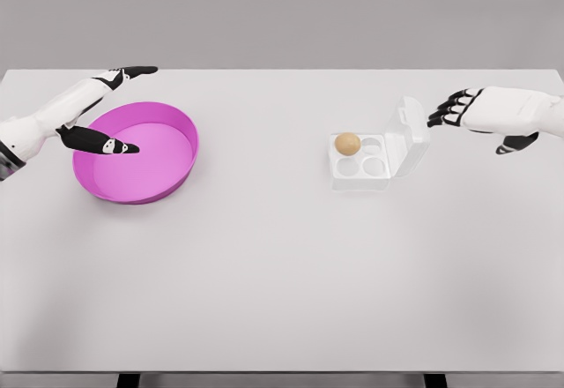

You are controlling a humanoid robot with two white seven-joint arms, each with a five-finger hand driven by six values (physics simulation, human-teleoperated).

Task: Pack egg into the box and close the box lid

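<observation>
A white counter point(282, 273) fills the view, bare at its near edge. Farther back at centre-right, a clear box point(361, 166) holds a brown egg point(347, 144) in its rear-left cup; the lid point(407, 138) stands open, tilted right. Just beyond the lid, the right hand point(463, 110) hovers with fingers loosely curled, holding nothing. At far left, the left hand point(106, 110) hangs open over a pink bowl point(181, 163). A hard push on the lid could slide the light box instead of closing it.

Both forearms cut by side edges; table legs point(129, 379) cropped.
</observation>
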